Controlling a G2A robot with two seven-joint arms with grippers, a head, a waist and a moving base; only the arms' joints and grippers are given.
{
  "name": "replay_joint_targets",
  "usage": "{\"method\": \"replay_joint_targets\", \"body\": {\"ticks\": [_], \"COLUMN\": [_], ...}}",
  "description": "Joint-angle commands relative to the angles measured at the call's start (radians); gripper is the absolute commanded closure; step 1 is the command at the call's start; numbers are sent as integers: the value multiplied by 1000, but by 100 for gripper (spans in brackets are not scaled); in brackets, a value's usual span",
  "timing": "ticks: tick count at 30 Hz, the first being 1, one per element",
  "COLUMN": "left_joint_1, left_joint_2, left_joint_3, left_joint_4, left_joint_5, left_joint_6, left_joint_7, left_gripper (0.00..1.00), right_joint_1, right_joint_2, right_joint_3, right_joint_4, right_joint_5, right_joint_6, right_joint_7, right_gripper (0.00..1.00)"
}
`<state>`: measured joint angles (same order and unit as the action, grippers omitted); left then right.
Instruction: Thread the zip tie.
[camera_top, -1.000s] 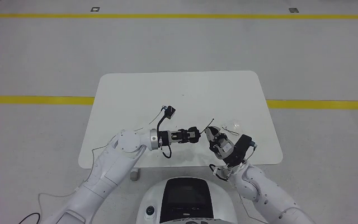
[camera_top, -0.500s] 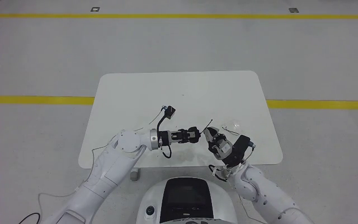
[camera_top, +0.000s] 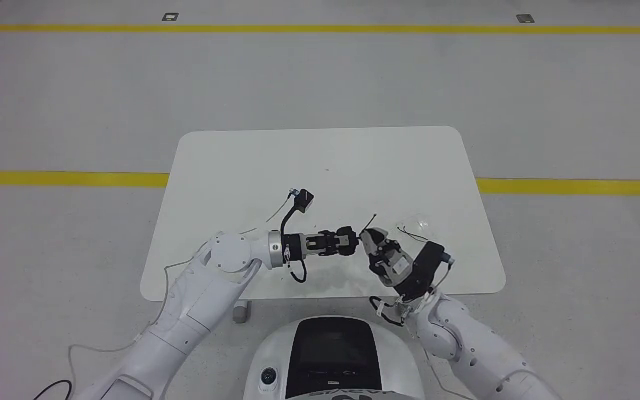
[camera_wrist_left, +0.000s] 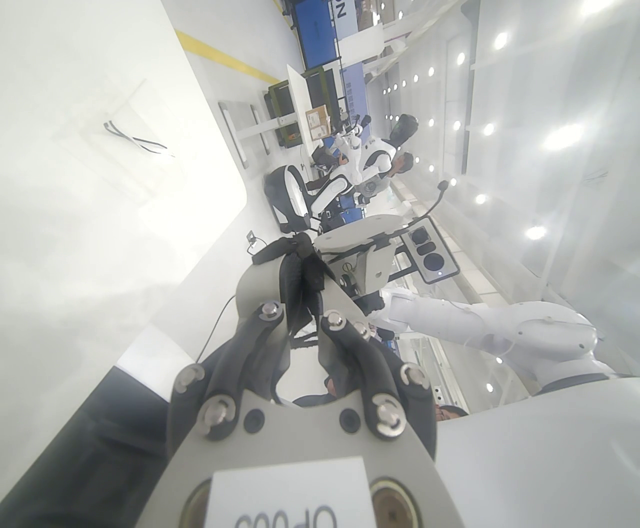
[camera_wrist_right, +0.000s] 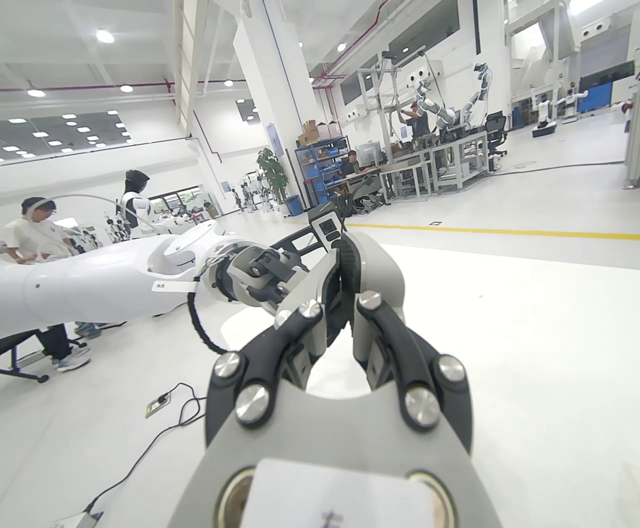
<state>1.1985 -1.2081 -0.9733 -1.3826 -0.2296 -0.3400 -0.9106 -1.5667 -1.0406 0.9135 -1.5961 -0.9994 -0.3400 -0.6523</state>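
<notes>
Above the table's middle our right claw clamps the zip tie (tail sticking out), tip to tip with our left claw, pinched together, so we can thread it.

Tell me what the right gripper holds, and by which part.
A thin black zip tie, pinched by one end part between the right gripper's shut fingers; the rest sticks out past the fingertips.

The top camera is looking straight down on the whole bench and surrounding floor. Each wrist camera is sitting close behind its own jaws, sighting along them: the left one toward the bench's right edge, catching the right arm; the right one toward the left edge, catching the left arm.
</notes>
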Motion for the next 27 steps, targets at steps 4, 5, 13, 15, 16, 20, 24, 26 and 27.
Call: {"method": "replay_joint_targets", "body": {"ticks": [4,5,13,15,16,20,24,26,27], "left_joint_1": [0,0,0,0,0,0,0,0,0], "left_joint_2": [0,0,0,0,0,0,0,0,0], "left_joint_3": [0,0,0,0,0,0,0,0,0], "left_joint_4": [0,0,0,0,0,0,0,0,0], "left_joint_5": [0,0,0,0,0,0,0,0,0], "left_joint_6": [0,0,0,0,0,0,0,0,0], "left_joint_7": [0,0,0,0,0,0,0,0,0], "left_gripper": [100,100,100,100,100,100,100,100,100], "right_joint_1": [7,8,4,4,4,8,15,19,21], "right_joint_2": [6,8,17,19,20,24,28,31,32], "right_joint_3": [0,2,4,2,0,-14,-29,-35,-37], "right_joint_4": [12,15,17,17,16,11,14,20,22], "right_joint_5": [10,12,26,31,34,44,48,51,52], "right_joint_6": [0,0,0,0,0,0,0,0,0], "right_joint_7": [2,1,9,14,15,19,24,25,25], "right_gripper": [100,100,100,100,100,100,100,100,100]}}
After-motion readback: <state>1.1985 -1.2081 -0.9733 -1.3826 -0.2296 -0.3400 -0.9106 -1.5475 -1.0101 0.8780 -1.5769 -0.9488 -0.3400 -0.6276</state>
